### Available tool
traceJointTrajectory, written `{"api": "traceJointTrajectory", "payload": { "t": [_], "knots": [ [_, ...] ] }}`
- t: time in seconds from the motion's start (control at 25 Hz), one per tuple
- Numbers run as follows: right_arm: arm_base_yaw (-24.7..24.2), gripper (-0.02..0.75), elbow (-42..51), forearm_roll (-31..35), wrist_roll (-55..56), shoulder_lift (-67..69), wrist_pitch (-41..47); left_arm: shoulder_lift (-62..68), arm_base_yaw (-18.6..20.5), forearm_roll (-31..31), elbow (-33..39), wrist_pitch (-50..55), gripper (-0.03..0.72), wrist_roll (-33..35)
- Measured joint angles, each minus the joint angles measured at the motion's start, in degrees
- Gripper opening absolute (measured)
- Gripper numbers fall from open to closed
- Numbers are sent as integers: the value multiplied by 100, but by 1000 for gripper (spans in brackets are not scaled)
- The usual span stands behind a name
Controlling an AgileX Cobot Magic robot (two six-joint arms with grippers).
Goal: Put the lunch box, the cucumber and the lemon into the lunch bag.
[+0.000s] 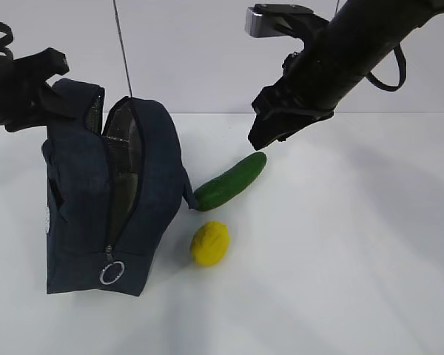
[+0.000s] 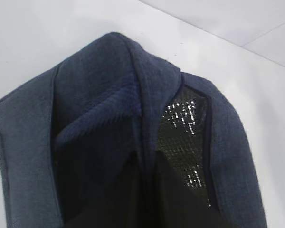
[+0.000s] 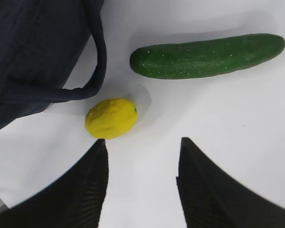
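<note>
- Navy blue fabric lunch bag [image 1: 96,207] stands on the white table [image 1: 340,259], on the left side. Its top zipper is undone, and the shiny dark lining [image 2: 185,137] shows inside the gap.
- A silver ring zipper pull [image 1: 112,273] hangs low on the near end of the bag.
- The black left gripper [image 1: 48,92] is up at the far top corner of the bag. Its tips are together, pinching the blue cloth there.
- The long, smooth, dark green cucumber [image 1: 230,181] lies on the table just right of the bag. Its near end is close to the bag's loop handle [image 3: 97,71].
- The small, bumpy, bright yellow lemon [image 1: 209,242] sits on the table, nearer than the cucumber and just right of the bag. It touches neither one.
- The black right gripper [image 3: 142,185] hangs in the air above the cucumber and lemon. Its two fingers [image 3: 88,190] are apart, with nothing between them.
- I cannot tell from these views where the lunch box is.
</note>
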Motion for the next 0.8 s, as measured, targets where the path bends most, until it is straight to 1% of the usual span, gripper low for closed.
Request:
{"api": "traceJointTrajectory", "payload": {
  "t": [0.12,0.32,0.4,0.52,0.68,0.8],
  "knots": [
    [0,398,-4,-64,54,0,-85,0,117,77,0,105,8,0],
    [0,536,-4,-122,267,11,-206,0,164,245,0,136,8,0],
    [0,570,-4,-232,424,48,-269,0,164,328,0,151,8,0],
    [0,587,-4,-535,996,59,-434,0,164,476,0,162,8,0],
    [0,591,-4,-1021,2088,59,-578,0,179,761,0,162,8,0],
    [-4,591,-4,-1135,2856,116,-748,0,179,911,0,176,8,0]
  ]
}}
